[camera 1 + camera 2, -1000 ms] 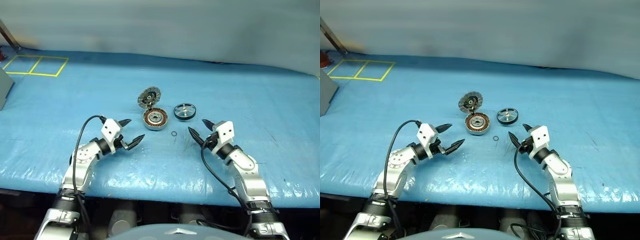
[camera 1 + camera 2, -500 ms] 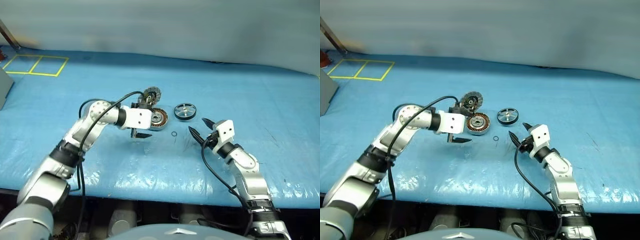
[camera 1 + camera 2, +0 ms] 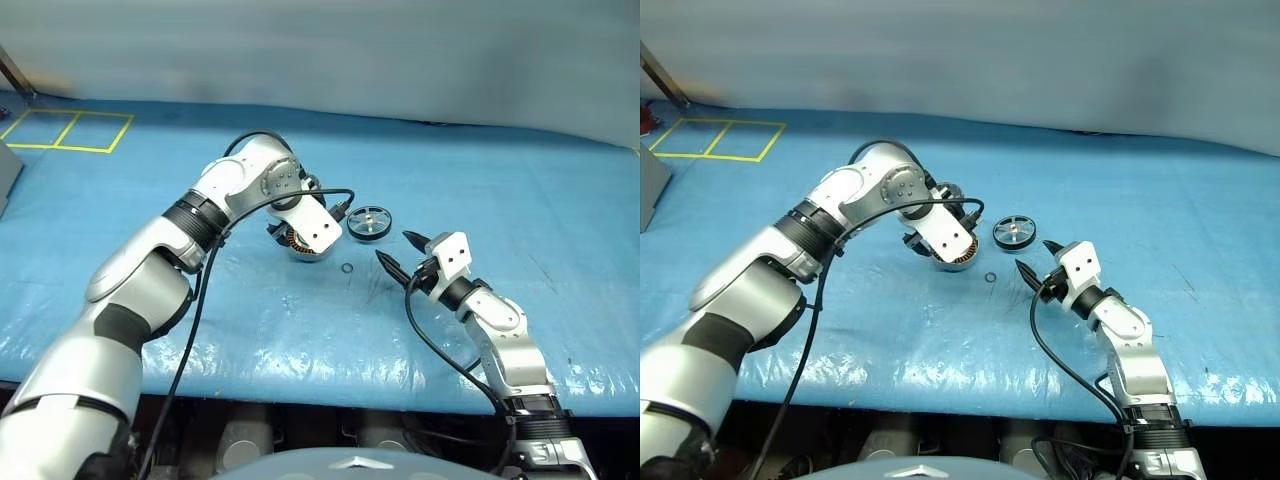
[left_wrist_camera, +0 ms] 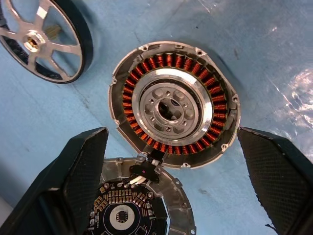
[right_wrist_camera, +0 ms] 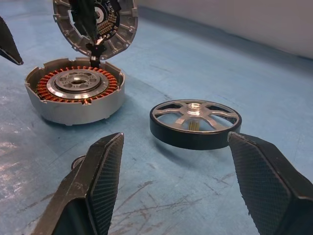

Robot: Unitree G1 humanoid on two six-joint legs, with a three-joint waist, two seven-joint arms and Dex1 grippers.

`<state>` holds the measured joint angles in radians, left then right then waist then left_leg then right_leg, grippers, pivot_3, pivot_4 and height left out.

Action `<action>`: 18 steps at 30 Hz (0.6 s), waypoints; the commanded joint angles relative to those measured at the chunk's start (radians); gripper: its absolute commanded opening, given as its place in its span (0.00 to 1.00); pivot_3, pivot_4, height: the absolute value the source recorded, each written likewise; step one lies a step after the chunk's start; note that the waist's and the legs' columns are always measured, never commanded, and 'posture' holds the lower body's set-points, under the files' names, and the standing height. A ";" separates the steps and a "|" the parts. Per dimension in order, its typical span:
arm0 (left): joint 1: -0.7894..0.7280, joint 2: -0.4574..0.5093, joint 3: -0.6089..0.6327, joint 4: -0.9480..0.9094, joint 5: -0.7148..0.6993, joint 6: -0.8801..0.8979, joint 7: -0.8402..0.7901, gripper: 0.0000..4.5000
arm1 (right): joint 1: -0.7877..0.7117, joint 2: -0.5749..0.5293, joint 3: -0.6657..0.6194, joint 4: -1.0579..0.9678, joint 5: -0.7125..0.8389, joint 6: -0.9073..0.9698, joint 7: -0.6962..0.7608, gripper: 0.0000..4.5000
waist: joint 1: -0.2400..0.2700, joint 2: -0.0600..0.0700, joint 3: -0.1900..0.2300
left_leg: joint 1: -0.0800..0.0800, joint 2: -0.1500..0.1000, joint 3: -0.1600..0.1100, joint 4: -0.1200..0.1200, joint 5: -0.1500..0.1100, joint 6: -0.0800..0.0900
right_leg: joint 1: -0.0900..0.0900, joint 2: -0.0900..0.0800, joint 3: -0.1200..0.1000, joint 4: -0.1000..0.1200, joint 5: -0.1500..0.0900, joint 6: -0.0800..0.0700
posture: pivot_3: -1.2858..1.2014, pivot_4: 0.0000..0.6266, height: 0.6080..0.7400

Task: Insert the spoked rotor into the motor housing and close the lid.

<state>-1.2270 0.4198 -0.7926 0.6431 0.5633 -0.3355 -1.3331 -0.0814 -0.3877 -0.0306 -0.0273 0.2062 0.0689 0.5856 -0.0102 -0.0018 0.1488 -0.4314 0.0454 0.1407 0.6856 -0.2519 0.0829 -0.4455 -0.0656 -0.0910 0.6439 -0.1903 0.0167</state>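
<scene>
1. The motor housing is sitting open on the blue table cover, copper windings and silver hub exposed, with no rotor in it.
2. The lid is standing tilted up at the housing's far edge, joined to it by a short dark link; its circuit-board face is showing.
3. The spoked rotor is lying flat on the cover just beside the housing, on the robot's right and not touching it. A tiny loose ring is lying nearer the robot.
4. The left gripper is hanging over the housing, pointing steeply down, jaws spread wide and holding nothing; one finger is sitting over the lid.
5. The right gripper is lying low and level, aimed at the rotor, jaws well apart and empty, rotor framed between the fingers but not touched.
6. Step in hand, as a judgement: pre-grasp, insertion not yet begun.
7. The next move probably calls for the right gripper advancing to pinch the rotor's rim, with the left steadying the housing or clearing its opening.
</scene>
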 commanded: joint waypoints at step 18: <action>0.005 -0.066 -0.027 0.166 0.097 -0.086 0.000 1.00 | -0.003 -0.008 -0.011 -0.048 0.000 0.000 -0.019 0.78 | 0.001 0.000 0.000 | -0.002 0.000 0.000 0.005 -0.003 0.004 | 0.000 -0.001 0.000 0.001 0.001 0.001 | 0.52 0.24 1.00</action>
<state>-1.2120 0.3552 -0.8276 0.8048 0.6536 -0.4117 -1.3320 -0.0740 -0.3901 -0.0300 -0.0420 0.2043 0.0757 0.5681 -0.0094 -0.0021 0.1489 -0.4332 0.0455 0.1404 0.6908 -0.2545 0.0873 -0.4451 -0.0664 -0.0911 0.6448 -0.1895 0.0179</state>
